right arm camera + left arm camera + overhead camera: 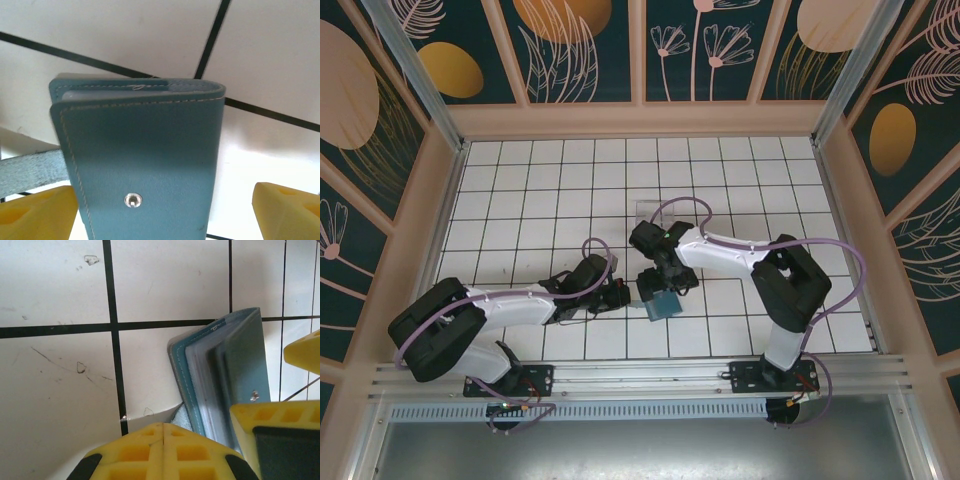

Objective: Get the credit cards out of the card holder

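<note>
Teal card holder (145,150) was folded, pale-stitched, with a silver snap stud (132,200) on its face. Right gripper (160,215) was spread astride it, left gripper (162,440) pressed together.

Teal card holder (145,165) w/ pale stitching, yellow-padded left claw (162,440), white table (540,180) w/ black grid

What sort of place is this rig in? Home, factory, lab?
Most likely a purpose-built lab test cell: a white gridded tabletop, wood-framed botanical wall panels boxing it in, and an aluminium rail along the near edge.
</note>
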Available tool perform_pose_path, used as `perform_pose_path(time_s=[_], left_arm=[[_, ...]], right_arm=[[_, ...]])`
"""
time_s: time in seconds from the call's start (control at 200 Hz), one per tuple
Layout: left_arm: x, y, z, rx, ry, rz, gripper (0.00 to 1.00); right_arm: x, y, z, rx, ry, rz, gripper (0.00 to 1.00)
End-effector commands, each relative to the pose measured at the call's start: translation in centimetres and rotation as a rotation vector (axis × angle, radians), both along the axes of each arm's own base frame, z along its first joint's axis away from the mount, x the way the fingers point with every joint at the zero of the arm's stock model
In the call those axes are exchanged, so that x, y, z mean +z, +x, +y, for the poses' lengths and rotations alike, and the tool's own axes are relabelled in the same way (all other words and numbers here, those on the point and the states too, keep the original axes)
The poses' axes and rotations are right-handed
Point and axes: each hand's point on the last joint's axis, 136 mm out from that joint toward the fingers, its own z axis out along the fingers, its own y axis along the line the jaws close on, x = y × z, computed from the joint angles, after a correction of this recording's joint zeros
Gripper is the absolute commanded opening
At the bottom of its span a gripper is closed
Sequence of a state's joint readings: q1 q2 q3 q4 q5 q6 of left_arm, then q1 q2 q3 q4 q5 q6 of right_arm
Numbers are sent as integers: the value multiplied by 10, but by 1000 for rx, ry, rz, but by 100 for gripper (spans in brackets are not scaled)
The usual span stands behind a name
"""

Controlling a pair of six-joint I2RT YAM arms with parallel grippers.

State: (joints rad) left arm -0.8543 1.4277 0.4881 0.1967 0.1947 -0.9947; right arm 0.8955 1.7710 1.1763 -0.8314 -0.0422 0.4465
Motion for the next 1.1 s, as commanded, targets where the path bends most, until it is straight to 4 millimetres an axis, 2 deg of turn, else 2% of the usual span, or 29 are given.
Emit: perform_pose_path(time_s=[0.0, 0.105, 0.445, 1.096], left_arm=[[1, 5, 0, -9, 22, -11, 6], [0, 5, 0, -8, 23, -10, 6], [1, 4, 0, -7, 22, -7, 6], [0, 3, 2, -3, 22, -6, 6]], right_arm=[[13, -4, 12, 21, 100, 8, 91], [15, -1, 11, 15, 95, -4, 91], [0, 3, -7, 7, -29, -14, 91], [-17, -3, -2, 15, -10, 28, 91]])
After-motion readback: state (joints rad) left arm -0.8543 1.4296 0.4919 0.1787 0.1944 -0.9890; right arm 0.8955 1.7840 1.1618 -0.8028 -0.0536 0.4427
